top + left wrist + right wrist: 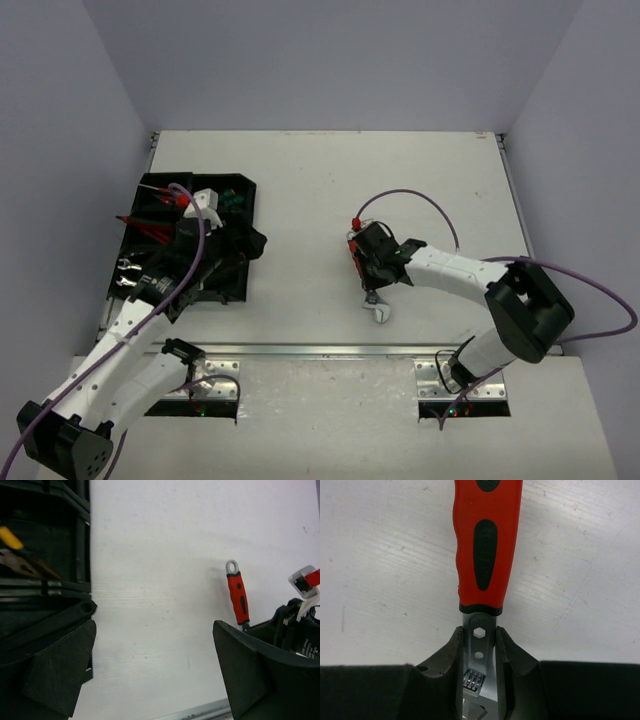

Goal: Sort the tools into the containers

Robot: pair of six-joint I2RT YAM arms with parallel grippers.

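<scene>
Right pincer (479, 636): clamped on steel neck of adjustable wrench (485, 555), just under red handle. Wrench mid-right on worktop (400, 180); long axis near 12-to-6 in top view, head end at 6. Organizer tray (248, 205) at 9 o'clock from it, well apart. Left pincer (155, 675): spread wide, empty, at tray's 3 o'clock edge. Likely carry toward 9.

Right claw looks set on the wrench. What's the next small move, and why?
Probably a short straight lift. The right claw grips the red-handled wrench at its metal neck, the wrench seems to lie flat on the table, and the tray is away to the left.
</scene>
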